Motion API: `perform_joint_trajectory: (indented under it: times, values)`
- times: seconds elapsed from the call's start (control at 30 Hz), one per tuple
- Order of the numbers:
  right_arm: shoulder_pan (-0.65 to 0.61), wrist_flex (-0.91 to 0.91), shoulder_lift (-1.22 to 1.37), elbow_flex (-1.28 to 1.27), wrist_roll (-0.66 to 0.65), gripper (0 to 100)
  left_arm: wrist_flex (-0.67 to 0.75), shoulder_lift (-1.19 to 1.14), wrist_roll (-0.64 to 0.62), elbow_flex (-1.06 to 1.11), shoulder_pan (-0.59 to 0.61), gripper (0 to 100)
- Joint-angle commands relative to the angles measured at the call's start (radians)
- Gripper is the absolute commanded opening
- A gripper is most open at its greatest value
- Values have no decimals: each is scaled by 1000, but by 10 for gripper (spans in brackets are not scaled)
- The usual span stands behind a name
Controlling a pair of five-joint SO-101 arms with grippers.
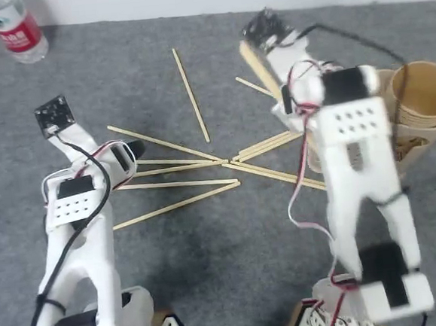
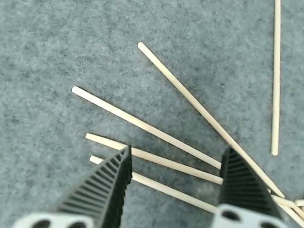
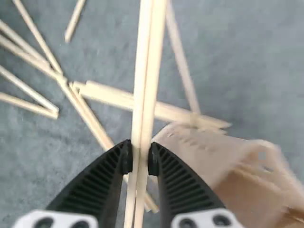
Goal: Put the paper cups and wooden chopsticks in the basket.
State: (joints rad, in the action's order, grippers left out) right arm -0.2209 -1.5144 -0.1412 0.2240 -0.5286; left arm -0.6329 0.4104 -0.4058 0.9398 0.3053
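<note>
Several wooden chopsticks [image 1: 176,184] lie fanned out on the grey carpet at the centre. My left gripper [image 2: 175,164] hangs open just above them, with two or three chopsticks [image 2: 156,159] crossing between its fingers; in the high view it sits at the fan's left end [image 1: 132,150]. My right gripper [image 3: 139,159] is shut on a pair of chopsticks [image 3: 148,71], held off the carpet beside the basket [image 3: 228,161]. The high view shows that pair [image 1: 259,63] at the back, left of the basket [image 1: 420,136]. A paper cup [image 1: 424,90] stands inside the basket.
A plastic bottle with a red label [image 1: 15,28] stands at the back left corner. One chopstick [image 1: 191,94] lies alone toward the back centre. The arm bases stand at the near edge.
</note>
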Motion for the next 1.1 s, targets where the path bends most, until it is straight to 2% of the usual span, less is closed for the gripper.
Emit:
perform_joint_trajectory:
  times: [0.0,0.2,0.43,0.57,0.83,0.93,1.07]
  values:
    - [-18,-30,-153,152,-5,8,23,17,-5,-8,-5,283]
    - [-31,76,-300,265,6,8,23,17,-5,2,-5,283]
    - [130,259,-387,176,218,8,51,17,-5,13,-3,283]
    - [186,377,-475,-78,275,8,51,17,-5,13,-3,283]
    - [217,986,-944,-899,288,7,51,17,-5,12,-5,283]
    - [219,1073,-972,-1020,287,7,52,17,-5,12,-5,283]
    - [219,1096,-946,-1043,293,7,52,17,-5,12,-5,283]
